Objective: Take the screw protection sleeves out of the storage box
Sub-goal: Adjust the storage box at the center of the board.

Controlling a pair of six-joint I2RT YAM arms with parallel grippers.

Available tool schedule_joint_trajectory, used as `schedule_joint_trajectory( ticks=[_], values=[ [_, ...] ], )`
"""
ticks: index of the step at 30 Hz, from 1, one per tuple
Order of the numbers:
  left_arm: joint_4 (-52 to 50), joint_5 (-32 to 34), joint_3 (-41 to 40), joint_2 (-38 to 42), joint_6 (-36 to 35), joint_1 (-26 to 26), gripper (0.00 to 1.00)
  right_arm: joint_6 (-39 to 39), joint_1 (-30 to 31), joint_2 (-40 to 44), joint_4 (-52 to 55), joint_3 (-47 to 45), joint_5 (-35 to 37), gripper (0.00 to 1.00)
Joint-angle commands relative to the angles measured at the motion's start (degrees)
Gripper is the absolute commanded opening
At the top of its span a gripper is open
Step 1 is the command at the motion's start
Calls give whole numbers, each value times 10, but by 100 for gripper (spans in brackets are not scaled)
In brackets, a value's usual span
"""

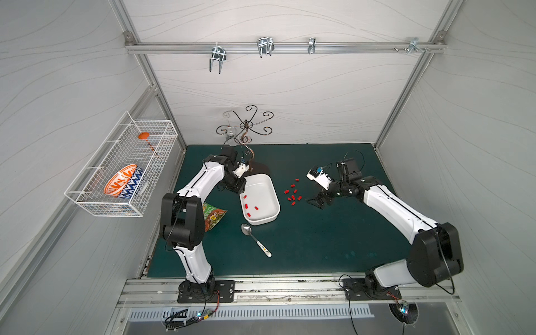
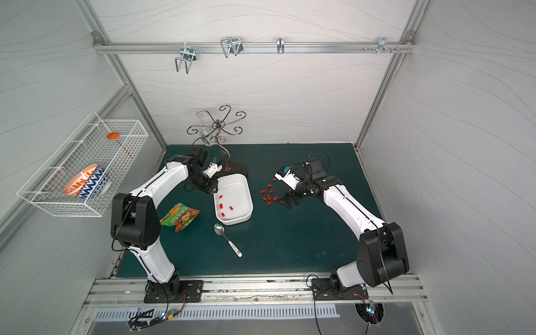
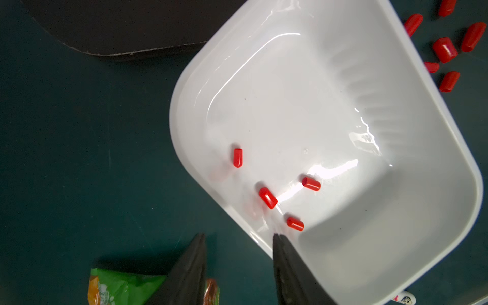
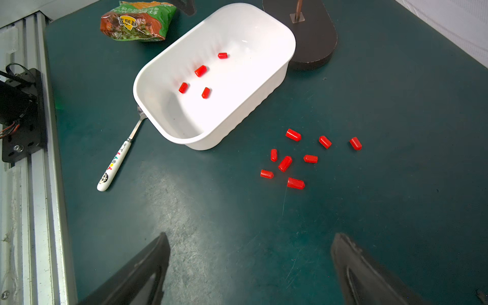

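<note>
The white storage box (image 1: 265,188) (image 2: 236,190) lies on the green mat. Several red screw protection sleeves (image 1: 246,206) (image 3: 268,198) (image 4: 200,70) rest on its floor near the left wall. Several more sleeves (image 1: 293,197) (image 2: 268,197) (image 4: 285,163) lie scattered on the mat to the box's right. My left gripper (image 3: 237,236) (image 1: 236,188) is open at the box's far-left corner. One finger stands outside the wall and one over the inside, and mat shows between the outer finger and the wall. My right gripper (image 4: 249,237) (image 1: 317,203) is wide open and empty, just right of the loose sleeves.
A spoon (image 1: 256,240) lies in front of the box and a green snack bag (image 1: 213,216) to its left. The dark base of a wire stand (image 1: 261,168) touches the box's far end. A wire basket (image 1: 95,200) on the left wall holds a patterned bowl (image 1: 123,181).
</note>
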State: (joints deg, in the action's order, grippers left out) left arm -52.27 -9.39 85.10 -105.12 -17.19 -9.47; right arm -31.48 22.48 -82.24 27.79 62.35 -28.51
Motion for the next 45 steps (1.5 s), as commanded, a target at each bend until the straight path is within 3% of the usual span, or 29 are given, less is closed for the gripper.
schedule_joint_trajectory(
  ticks=[1,13,20,25,29,35,45],
  values=[
    [-7,-1,34,-34,10,1,47,2,-5,6,-4,-6,-7,99],
    [14,38,9,-52,-3,-1,46,4,-15,0,-8,-10,-20,99],
    [56,43,-76,72,-48,-8,54,4,-15,-4,-7,-9,-20,99],
    [55,24,-143,170,-115,-66,60,2,-22,2,-6,-10,-21,99],
    [42,-18,-185,203,-149,-132,66,6,-40,11,-10,-11,-28,99],
    [57,-25,-205,181,-174,-209,66,22,-87,25,-12,-13,-50,99],
    [103,9,-205,111,-175,-254,57,38,-122,44,-17,-17,-75,99]
  ],
)
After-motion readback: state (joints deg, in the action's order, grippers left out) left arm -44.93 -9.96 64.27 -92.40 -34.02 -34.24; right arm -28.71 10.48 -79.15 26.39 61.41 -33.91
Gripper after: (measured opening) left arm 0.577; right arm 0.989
